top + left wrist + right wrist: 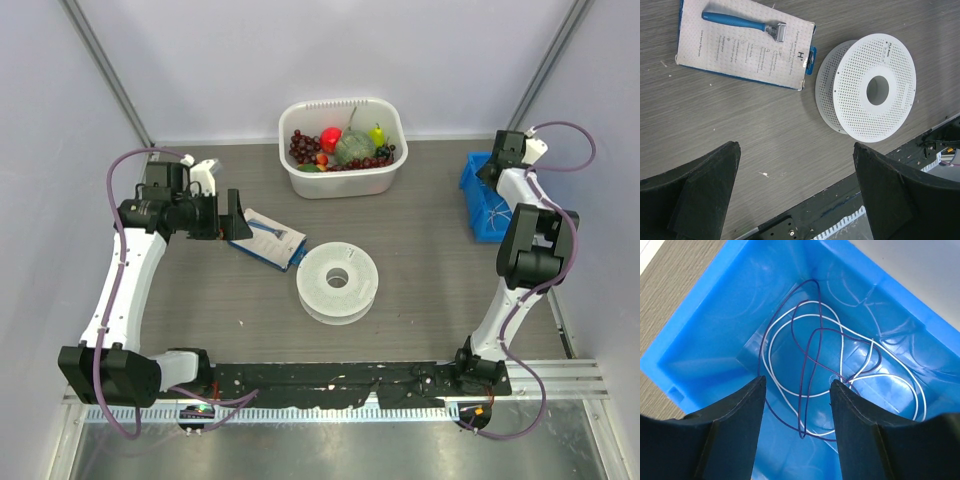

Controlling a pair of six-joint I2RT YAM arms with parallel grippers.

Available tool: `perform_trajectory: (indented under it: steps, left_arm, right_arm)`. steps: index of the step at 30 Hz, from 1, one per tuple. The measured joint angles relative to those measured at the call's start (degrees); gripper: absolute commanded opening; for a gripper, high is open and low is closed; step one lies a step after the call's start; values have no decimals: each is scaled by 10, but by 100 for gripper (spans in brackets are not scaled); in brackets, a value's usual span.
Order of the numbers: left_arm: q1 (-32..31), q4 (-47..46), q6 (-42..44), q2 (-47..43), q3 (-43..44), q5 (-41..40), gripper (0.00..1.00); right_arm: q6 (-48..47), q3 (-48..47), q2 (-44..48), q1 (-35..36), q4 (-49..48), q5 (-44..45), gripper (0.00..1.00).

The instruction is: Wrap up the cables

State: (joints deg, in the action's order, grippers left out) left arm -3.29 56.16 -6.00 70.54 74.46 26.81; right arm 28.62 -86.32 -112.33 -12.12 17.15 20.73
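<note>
Where the right gripper [797, 382] hovers, its fingers [730, 430] hide some cables [817, 330].

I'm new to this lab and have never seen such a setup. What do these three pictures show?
Two white robot arms, left and right, are bolted to a grey table. One picture looks down on both; the others come from wrist cameras, black jaws at the bottom. On the table: a white spool, a carded razor, a tub of fruit, a blue bin. The right jaws hang open over the bin, where thin white and purple cables lie looped. The left jaws are open above the table near the spool. Nothing is held.
</note>
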Motion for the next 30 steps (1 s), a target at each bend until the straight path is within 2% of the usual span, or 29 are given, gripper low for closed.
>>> perform_trajectory:
  steps: [5,10,12,13,14,15,17,23,30]
  left_arm:
    - [0,0,3,0,0,0,100]
    - [0,0,3,0,0,0,100]
    - [0,0,4,0,0,0,100]
    - [0,0,4,0,0,0,100]
    - [0,0,4,0,0,0,100]
    - [0,0,4,0,0,0,100]
    - [0,0,4,0,0,0,100]
    - [0,0,5,0,0,0,100]
    - [0,0,5,-11,0,0,100]
  right_arm:
    - [5,0,-15,-2,-5,8,56]
    - [14,0,-37,-5,-12,10,44]
    - [15,0,-41,-5,-12,10,33]
    - [14,0,-42,-5,-11,9,24]
    - [13,0,-42,-5,-12,9,19]
    - [11,0,-42,-5,-12,9,11]
    - [9,-2,-42,-5,-12,7,1]
    - [-5,-3,-20,-5,-2,0,0]
    - [-32,-3,101,-5,5,-34,1]
